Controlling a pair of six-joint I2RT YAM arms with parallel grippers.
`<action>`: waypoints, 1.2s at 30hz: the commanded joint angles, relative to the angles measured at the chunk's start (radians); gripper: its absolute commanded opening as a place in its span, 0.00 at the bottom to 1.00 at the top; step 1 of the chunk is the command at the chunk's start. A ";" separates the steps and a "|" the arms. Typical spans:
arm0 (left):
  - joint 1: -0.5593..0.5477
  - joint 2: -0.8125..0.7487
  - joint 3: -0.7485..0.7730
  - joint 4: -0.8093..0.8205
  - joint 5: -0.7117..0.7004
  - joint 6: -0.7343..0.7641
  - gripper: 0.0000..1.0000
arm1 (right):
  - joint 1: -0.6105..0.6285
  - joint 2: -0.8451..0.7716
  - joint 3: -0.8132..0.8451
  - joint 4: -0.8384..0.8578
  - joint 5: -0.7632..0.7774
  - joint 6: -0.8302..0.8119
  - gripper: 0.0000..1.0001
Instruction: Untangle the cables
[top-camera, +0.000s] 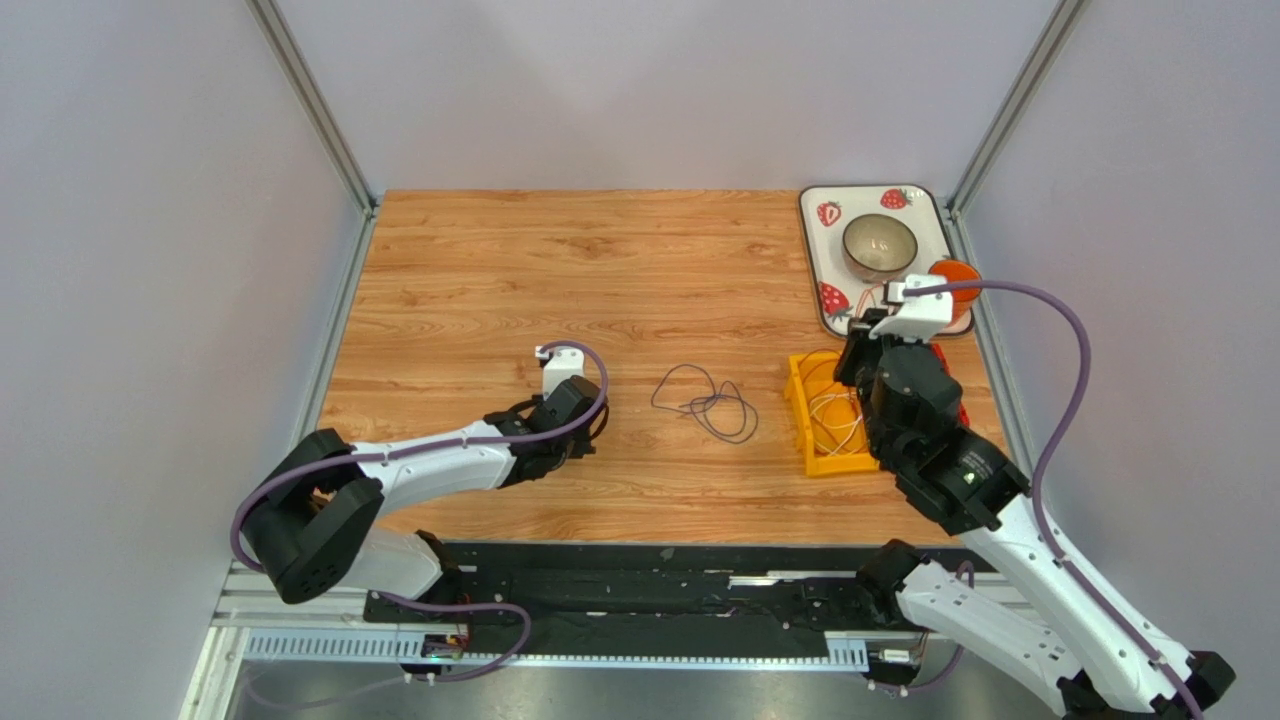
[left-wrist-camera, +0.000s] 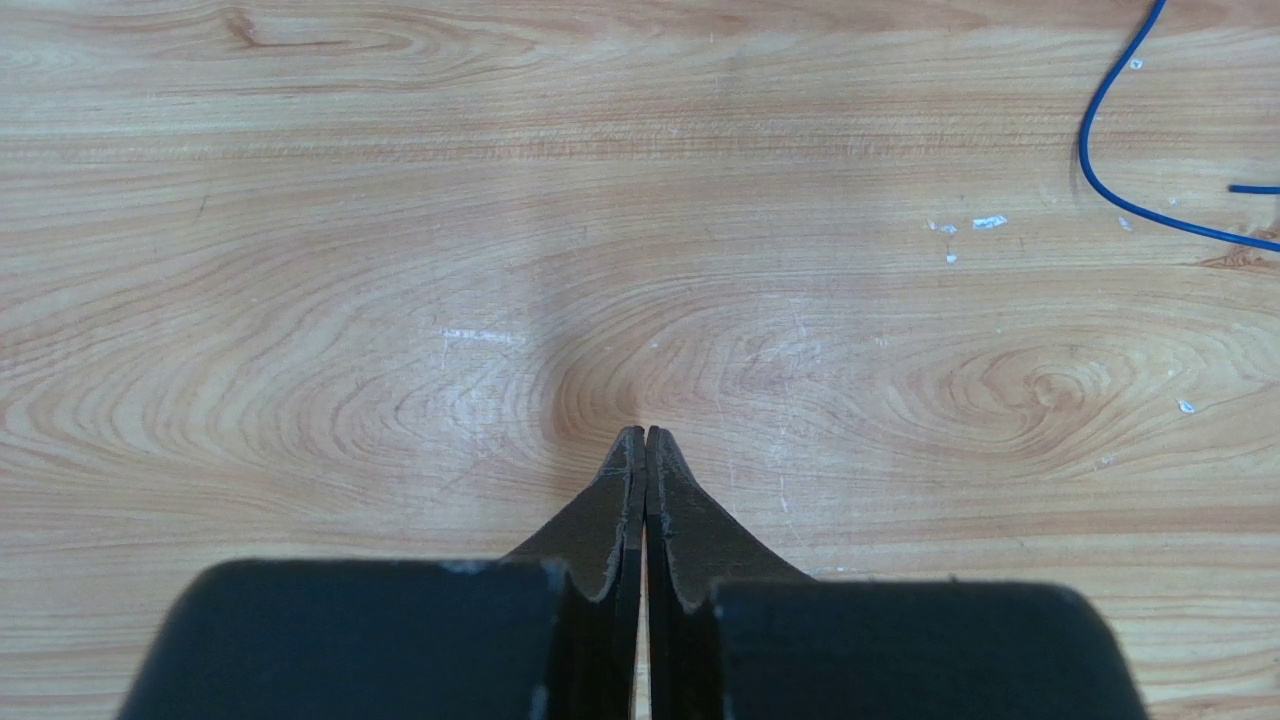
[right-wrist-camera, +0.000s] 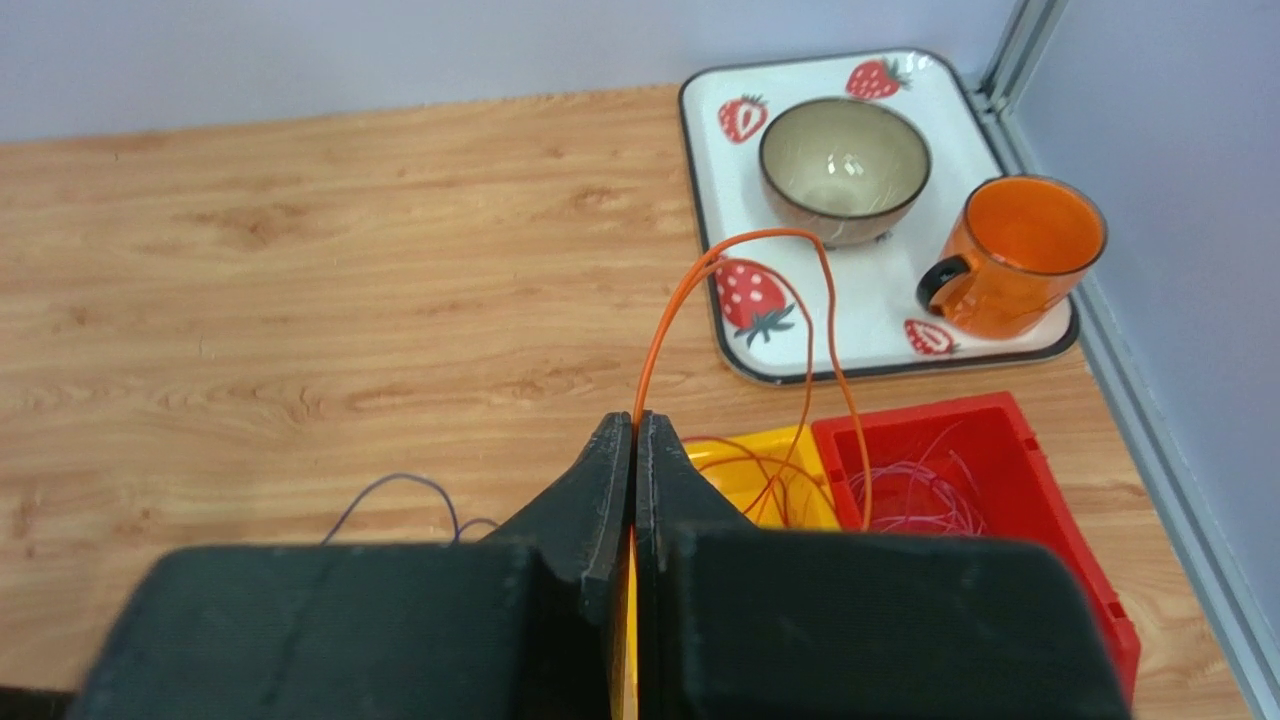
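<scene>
A dark purple cable (top-camera: 703, 402) lies in loose loops on the wooden table's middle; it shows as a blue curve (left-wrist-camera: 1104, 165) in the left wrist view and a thin arc (right-wrist-camera: 394, 488) in the right wrist view. My left gripper (left-wrist-camera: 646, 438) is shut on nothing, low over bare wood left of that cable (top-camera: 583, 408). My right gripper (right-wrist-camera: 633, 428) is shut on an orange cable (right-wrist-camera: 706, 278), which arches up from the tips and drops into the yellow bin (right-wrist-camera: 751, 458). Pink cables (right-wrist-camera: 917, 495) lie coiled in the red bin (right-wrist-camera: 1052, 495).
A strawberry-patterned tray (top-camera: 824, 248) at the back right carries a bowl (top-camera: 879, 240) and an orange mug (top-camera: 957, 281). The yellow bin (top-camera: 812, 435) stands beside the right arm, which covers most of the red bin. Grey walls close in both sides.
</scene>
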 joint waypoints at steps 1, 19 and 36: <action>-0.001 0.008 0.026 0.014 -0.001 0.007 0.00 | -0.023 -0.017 -0.063 0.076 -0.109 0.036 0.00; 0.000 0.025 0.040 0.005 0.000 0.010 0.00 | -0.400 -0.016 -0.276 0.127 -0.598 0.256 0.00; 0.000 0.028 0.046 -0.001 -0.001 0.012 0.00 | -0.532 0.065 -0.400 0.155 -0.674 0.335 0.00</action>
